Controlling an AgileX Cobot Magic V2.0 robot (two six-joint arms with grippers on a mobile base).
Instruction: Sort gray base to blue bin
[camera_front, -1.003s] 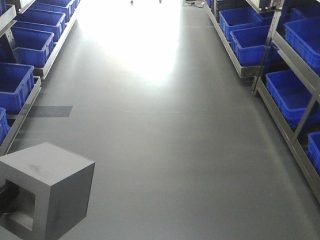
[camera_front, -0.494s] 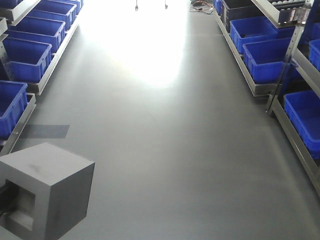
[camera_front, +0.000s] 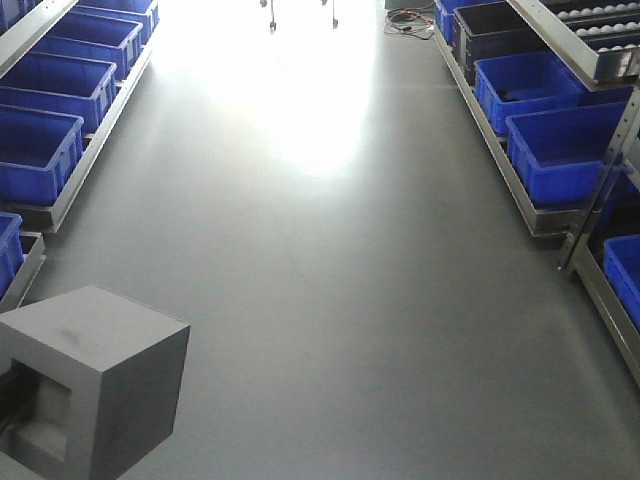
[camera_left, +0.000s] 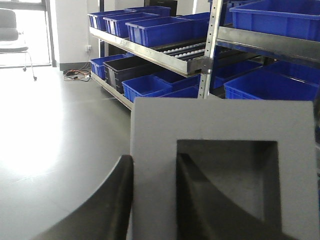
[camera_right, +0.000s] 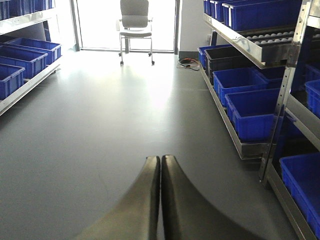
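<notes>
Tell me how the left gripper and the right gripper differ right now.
The left gripper is shut on a wall of the gray base, with one finger inside its recess; the right gripper holds nothing. The left gripper's fingers are kept apart by that wall; the right gripper's fingers press together. Both have dark curved fingers.

Base (camera_front: 95, 380): sat low and left before me, on my left fingers (camera_left: 112, 200), one inside its recess, the other outside the wall.
Bins (camera_front: 560, 150): stood in rows on racks (camera_left: 265, 45) along both sides of the aisle.
Chair (camera_right: 135, 20): stood at the aisle's far end.
</notes>
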